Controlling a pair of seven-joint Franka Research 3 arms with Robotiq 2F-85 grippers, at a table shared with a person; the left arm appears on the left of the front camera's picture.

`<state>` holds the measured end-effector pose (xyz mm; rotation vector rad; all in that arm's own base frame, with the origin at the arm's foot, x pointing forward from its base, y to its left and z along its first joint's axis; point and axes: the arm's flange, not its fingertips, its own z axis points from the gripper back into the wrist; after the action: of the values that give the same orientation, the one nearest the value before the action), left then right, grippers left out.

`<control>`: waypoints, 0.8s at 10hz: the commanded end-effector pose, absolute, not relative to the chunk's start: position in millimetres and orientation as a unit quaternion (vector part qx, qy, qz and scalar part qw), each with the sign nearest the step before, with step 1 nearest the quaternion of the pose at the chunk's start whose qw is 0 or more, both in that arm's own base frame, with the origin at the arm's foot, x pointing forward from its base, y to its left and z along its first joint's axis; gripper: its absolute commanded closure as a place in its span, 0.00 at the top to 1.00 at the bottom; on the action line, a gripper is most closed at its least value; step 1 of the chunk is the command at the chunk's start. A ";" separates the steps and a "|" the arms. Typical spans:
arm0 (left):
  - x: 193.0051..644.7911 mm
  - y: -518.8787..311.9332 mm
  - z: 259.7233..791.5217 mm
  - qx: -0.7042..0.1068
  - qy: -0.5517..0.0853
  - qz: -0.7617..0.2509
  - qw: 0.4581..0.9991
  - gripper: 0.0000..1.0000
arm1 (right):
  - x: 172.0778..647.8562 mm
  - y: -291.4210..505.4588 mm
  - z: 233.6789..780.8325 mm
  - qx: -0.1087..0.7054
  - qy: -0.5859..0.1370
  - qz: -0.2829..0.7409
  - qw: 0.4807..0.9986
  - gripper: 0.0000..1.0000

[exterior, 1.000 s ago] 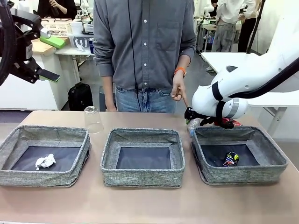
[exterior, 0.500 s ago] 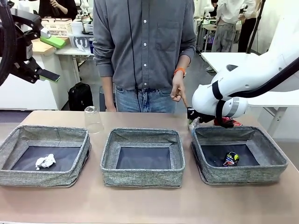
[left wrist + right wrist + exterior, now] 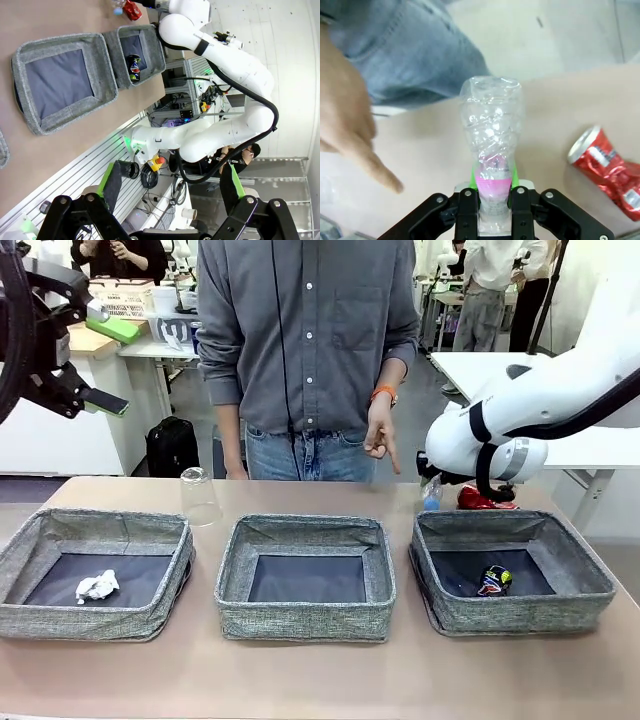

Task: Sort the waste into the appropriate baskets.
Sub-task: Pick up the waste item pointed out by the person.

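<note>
In the right wrist view my right gripper (image 3: 492, 196) is shut on a clear water bottle (image 3: 491, 120) with a pinkish label, gripping it near the label. In the front view the right gripper (image 3: 432, 488) holds the bottle (image 3: 432, 500) just behind the right basket (image 3: 520, 615). A crushed red can (image 3: 482, 500) lies on the table beside it. Inside the right basket lies a dark drink can (image 3: 495, 580). A crumpled white tissue (image 3: 97, 586) rests in the left basket (image 3: 60, 618). The middle basket (image 3: 305, 622) holds nothing. A clear plastic cup (image 3: 200, 497) stands upside down behind the left basket. My left gripper (image 3: 110, 365) hangs open, high at the left.
A person stands at the far side of the table, one hand (image 3: 381, 440) pointing down close to the bottle. The table edge runs just behind the cup and the red can. Bare table lies in front of the baskets.
The right gripper's jaws have closed on the bottle and lifted it a little up and to the right from behind the right basket. The left arm has not moved.
</note>
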<state>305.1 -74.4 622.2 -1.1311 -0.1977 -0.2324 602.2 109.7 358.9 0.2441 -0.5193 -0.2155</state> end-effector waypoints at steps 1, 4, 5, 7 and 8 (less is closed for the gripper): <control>304.8 -75.2 622.4 -0.541 -0.099 -0.118 0.827 1.00 | 571.4 108.8 413.1 0.132 -0.268 -0.108 0.948 0.13; 304.8 -75.2 622.4 -0.541 -0.099 -0.118 0.827 1.00 | 491.4 116.3 501.3 0.078 -0.182 -0.022 0.980 0.13; 304.8 -75.2 622.4 -0.541 -0.099 -0.118 0.827 1.00 | 453.9 119.8 525.0 0.064 -0.111 -0.051 0.990 0.13; 304.8 -75.2 622.4 -0.541 -0.099 -0.118 0.827 1.00 | 390.9 138.7 544.8 0.073 -0.109 -0.017 0.991 0.13; 304.8 -75.2 622.4 -0.541 -0.099 -0.118 0.827 1.00 | 385.2 142.1 541.0 0.085 -0.111 -0.008 0.990 0.13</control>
<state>304.9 -75.0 622.3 -1.1302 -0.1976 -0.2334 384.4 138.9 547.6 0.1316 -0.2044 -0.0185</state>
